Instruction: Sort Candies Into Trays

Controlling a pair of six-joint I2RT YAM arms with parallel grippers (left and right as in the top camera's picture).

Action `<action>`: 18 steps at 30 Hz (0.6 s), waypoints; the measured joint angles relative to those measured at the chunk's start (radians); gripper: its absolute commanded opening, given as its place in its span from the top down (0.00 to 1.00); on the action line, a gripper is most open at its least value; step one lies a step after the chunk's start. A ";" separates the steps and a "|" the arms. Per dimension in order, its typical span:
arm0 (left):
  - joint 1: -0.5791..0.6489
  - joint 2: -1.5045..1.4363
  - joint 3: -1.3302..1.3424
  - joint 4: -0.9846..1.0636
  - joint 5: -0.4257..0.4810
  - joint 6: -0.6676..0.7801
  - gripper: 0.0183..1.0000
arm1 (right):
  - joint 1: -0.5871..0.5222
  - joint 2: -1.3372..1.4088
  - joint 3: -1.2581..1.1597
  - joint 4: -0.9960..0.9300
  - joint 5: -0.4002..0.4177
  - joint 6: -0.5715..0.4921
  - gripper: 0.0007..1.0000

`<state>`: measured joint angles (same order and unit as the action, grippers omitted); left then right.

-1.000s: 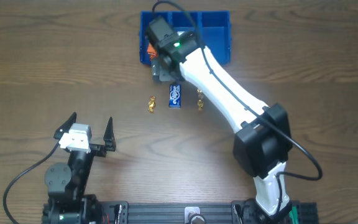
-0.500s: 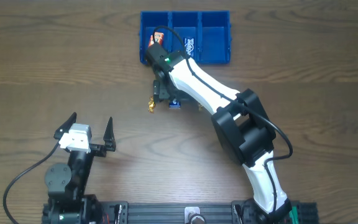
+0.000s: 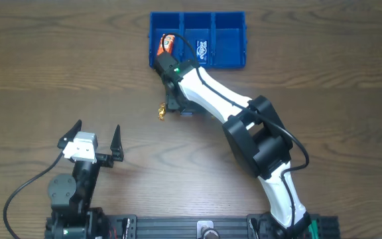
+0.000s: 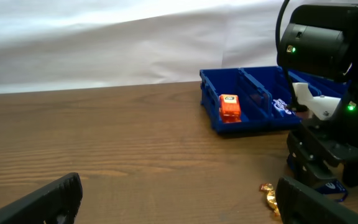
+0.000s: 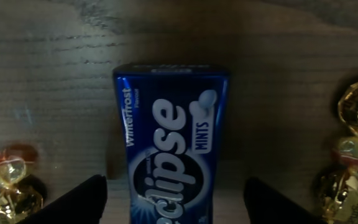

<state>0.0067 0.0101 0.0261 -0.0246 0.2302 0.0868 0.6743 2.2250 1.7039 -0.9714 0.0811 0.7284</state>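
Wooden table (image 3: pixel 323 79) carries a blue tray (image 3: pixel 234 63) at the far side, an orange candy (image 3: pixel 166 44) in its left compartment; nearer, the right gripper (image 5: pixel 176 200) stands spread astride a blue candy box (image 5: pixel 173 143), gold-wrapped candies (image 5: pixel 353 149) on either side; the left gripper (image 3: pixel 98 126) hangs spread, near left.

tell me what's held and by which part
Nothing. Right gripper straddles the mint box, open, clear of its sides; left gripper open, empty.
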 measured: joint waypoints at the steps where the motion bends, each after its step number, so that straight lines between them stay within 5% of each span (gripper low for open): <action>1: 0.000 0.000 0.000 0.000 0.000 0.000 0.00 | 0.002 0.000 0.000 0.000 0.000 -0.002 0.36; 13: 0.000 0.000 0.000 0.000 0.000 0.000 0.00 | 0.003 0.000 0.000 0.000 -0.001 0.001 0.84; 18: 0.000 0.000 0.000 0.000 0.000 0.000 0.00 | 0.003 0.000 0.000 0.001 -0.002 -0.001 0.96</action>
<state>0.0067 0.0101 0.0261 -0.0246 0.2302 0.0868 0.6777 2.2250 1.7042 -0.9703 0.0792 0.7277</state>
